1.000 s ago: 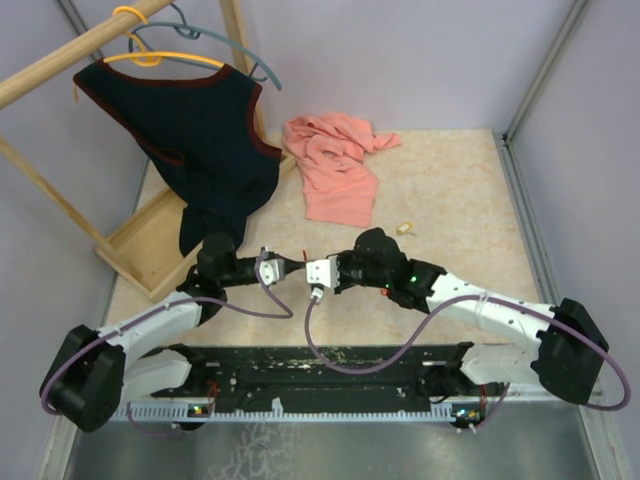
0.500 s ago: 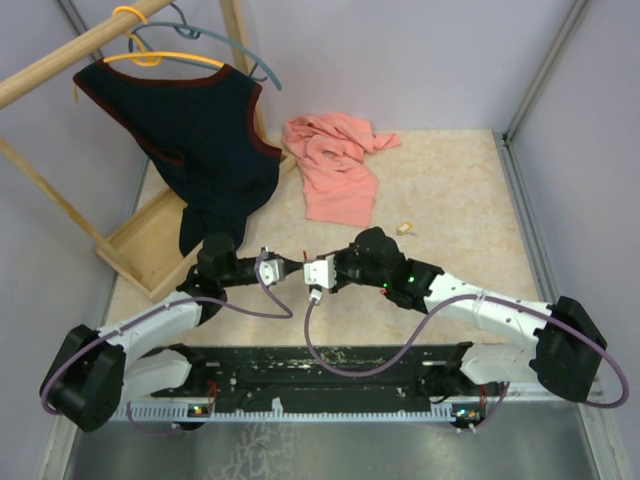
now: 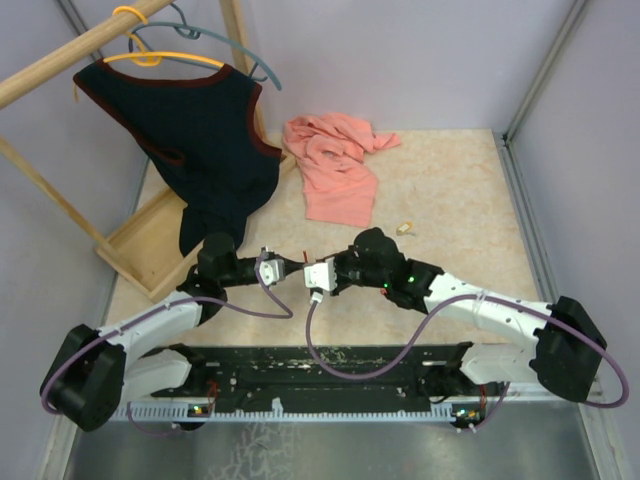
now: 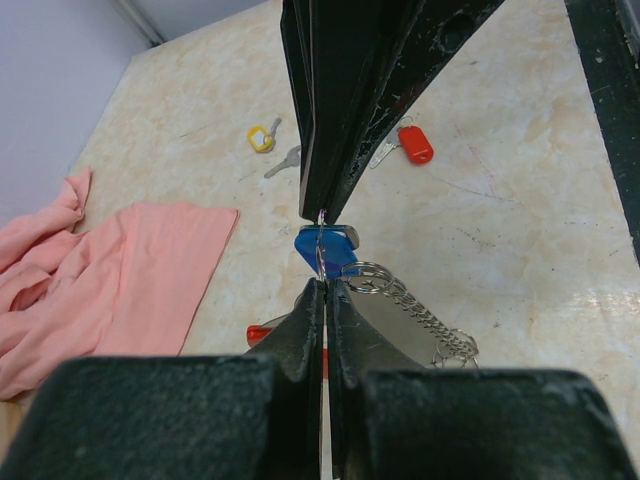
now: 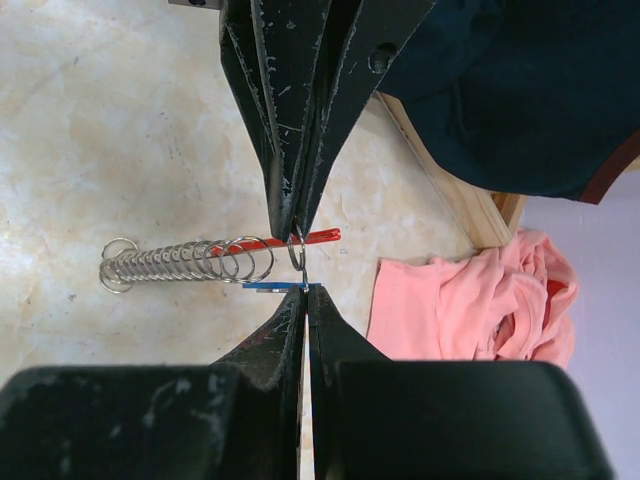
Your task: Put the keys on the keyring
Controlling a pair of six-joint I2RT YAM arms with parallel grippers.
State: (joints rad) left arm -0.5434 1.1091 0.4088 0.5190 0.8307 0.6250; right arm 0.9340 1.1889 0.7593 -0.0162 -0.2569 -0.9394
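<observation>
Hardly anything had shifted in the last second: both arms stayed tip to tip, well above the middle of the surface [image 3: 460, 200]. The left gripper [image 4: 322, 285] had its jaws pressed together, apparently pinching the keyring [image 5: 325, 236] by its thin metal wire. The right gripper [image 5: 305, 290], jaws likewise pressed together, seemed to pinch the blue key [image 4: 325, 245]. Whether that key was threaded on, I could not tell. The red key [image 4: 415, 145] and yellow key [image 4: 260, 138] lay loose, well apart from the tips, so most of the job remained. Open room lay to the right; the wooden rack [image 3: 135, 255] and pink cloth [image 3: 335, 170] crowded the left and far side
</observation>
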